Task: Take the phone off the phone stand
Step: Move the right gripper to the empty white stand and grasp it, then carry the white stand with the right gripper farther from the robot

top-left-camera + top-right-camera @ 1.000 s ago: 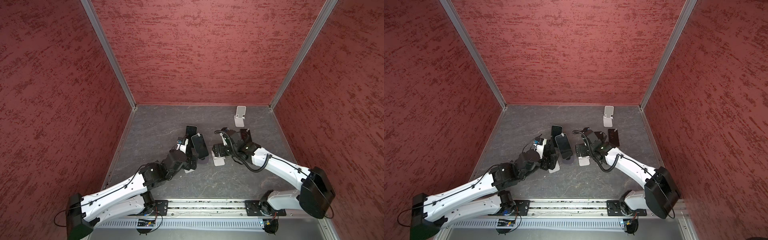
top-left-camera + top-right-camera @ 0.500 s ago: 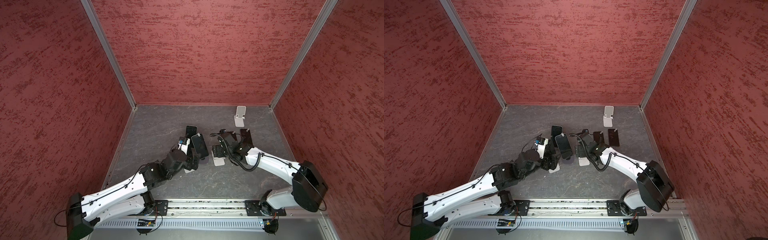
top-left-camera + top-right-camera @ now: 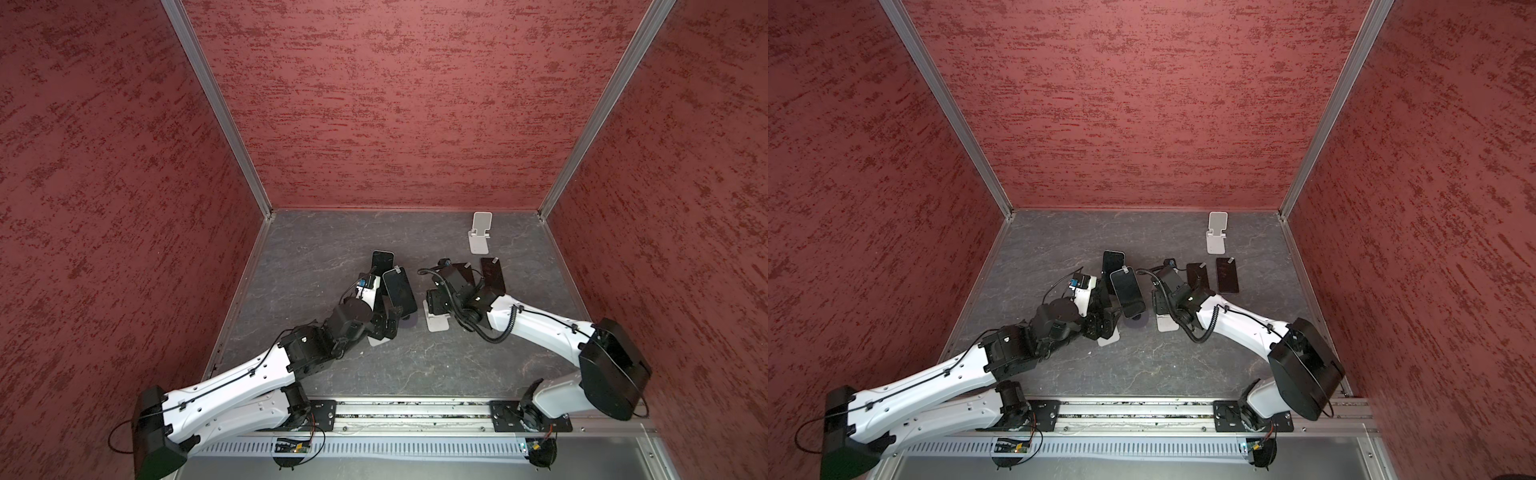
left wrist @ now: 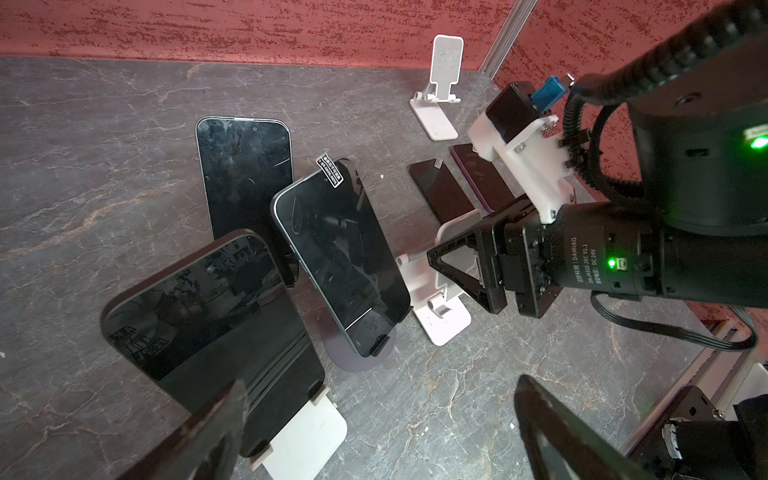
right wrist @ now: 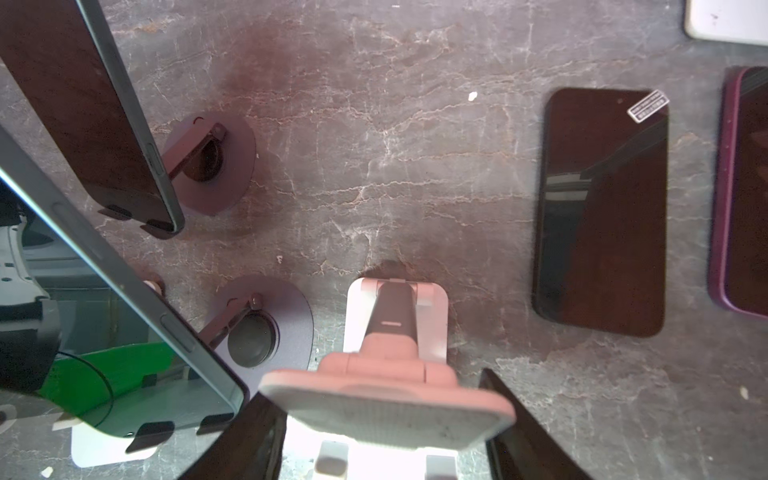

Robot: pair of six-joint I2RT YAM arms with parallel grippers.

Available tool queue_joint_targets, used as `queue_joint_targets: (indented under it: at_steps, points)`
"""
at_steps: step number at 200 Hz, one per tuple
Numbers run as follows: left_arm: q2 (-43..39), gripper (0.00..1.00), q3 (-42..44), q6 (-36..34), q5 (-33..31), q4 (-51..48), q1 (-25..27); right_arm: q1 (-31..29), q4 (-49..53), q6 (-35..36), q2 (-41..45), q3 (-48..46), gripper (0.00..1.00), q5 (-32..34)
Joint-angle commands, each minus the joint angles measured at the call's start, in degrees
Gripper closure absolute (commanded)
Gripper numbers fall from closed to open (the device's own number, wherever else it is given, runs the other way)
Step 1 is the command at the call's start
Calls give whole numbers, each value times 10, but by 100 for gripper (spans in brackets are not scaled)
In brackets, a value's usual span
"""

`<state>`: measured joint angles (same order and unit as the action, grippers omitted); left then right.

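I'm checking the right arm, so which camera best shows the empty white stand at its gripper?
The right wrist view: the empty white stand fills the foreground, backplate between the right gripper's fingers. The left wrist view shows it partly behind them; both top views show only its base.

In the last 1 second my right gripper (image 5: pixel 376 390) has pulled back from the flat phone (image 3: pixel 1196 274) and settled over the white stand (image 3: pixel 436 322). Its jaws, wide apart before, now pinch the stand's back plate from both sides. That phone, covered by my gripper earlier, now mostly shows.
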<state>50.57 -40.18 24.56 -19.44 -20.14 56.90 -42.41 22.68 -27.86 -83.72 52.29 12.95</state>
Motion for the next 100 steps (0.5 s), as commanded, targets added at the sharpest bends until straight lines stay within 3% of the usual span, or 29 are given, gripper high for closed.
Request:
queue_joint_targets:
  at_steps: [1,100]
  points:
    - [-1,1,1,-13,5,15,-4,-2,3,-8,-10,3,35,15]
    - [8,1,0,-24,12,28,-9,-2,12,28,-2,40,38,37]
